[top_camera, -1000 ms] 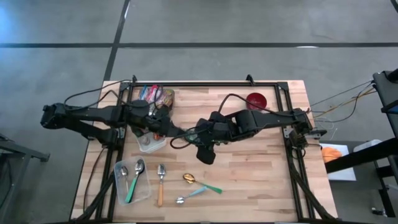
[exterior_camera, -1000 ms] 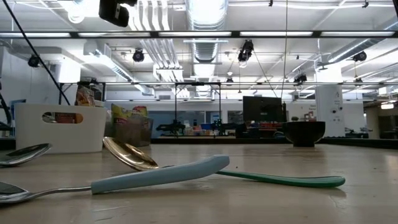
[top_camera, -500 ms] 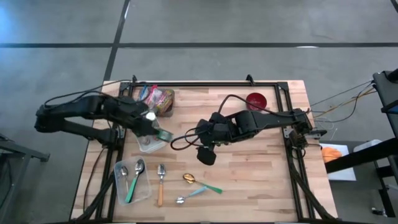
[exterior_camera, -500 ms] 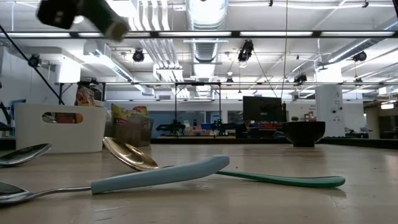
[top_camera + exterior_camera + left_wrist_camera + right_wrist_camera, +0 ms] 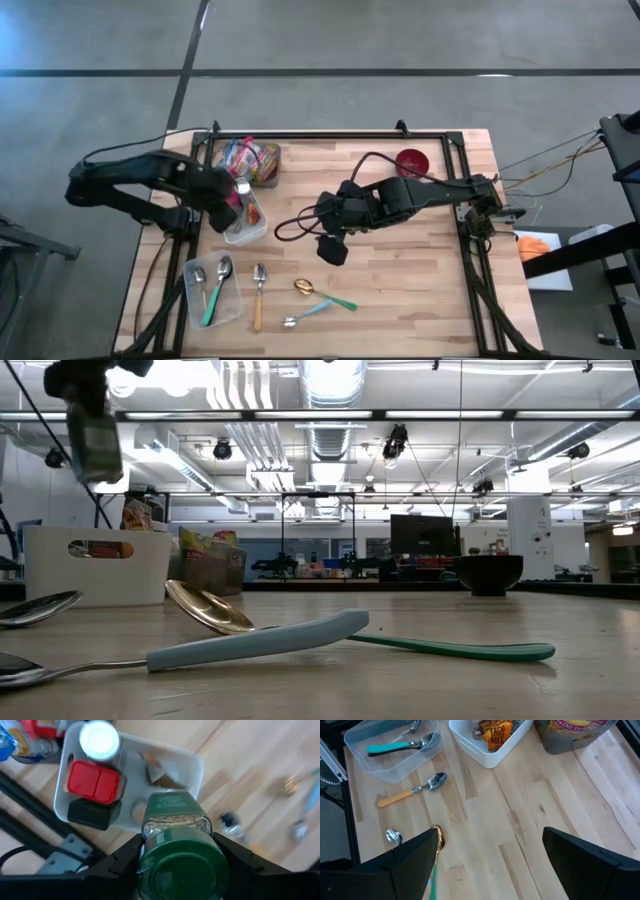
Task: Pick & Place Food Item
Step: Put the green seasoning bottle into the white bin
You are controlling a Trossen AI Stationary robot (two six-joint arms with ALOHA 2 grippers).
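Observation:
A glass spice jar (image 5: 172, 810) with a green cap (image 5: 180, 867) hangs in my left gripper (image 5: 228, 200), above the near-left part of the white bin (image 5: 196, 764). In the low view the jar (image 5: 97, 445) shows high up, well over the bin (image 5: 95, 565). In the bin lie a white-capped jar (image 5: 100, 740), a red box (image 5: 92, 780) and a taco seasoning packet (image 5: 495, 732). My right gripper (image 5: 330, 245) stands open over the middle of the table, its fingers (image 5: 415, 860) apart with nothing between them. My left gripper pinches the jar between its two fingers (image 5: 125, 862), at the sides of its top end just below the green cap (image 5: 150, 845). The fingers point down from above. The jar hangs upright, cap up, clear of the bin and the table.
A clear tub of snack packets (image 5: 255, 160) stands behind the bin, and a red bowl (image 5: 412, 160) at the far right. A clear tray (image 5: 212, 290) with spoons sits near left. Loose spoons (image 5: 258, 290) (image 5: 320, 295) lie toward the near edge.
My left gripper has drawn away from my right gripper toward the table's left edge, carrying the jar. It has tipped from nearly level to pointing down, so the jar has swung from lying sideways to hanging upright over the white bin.

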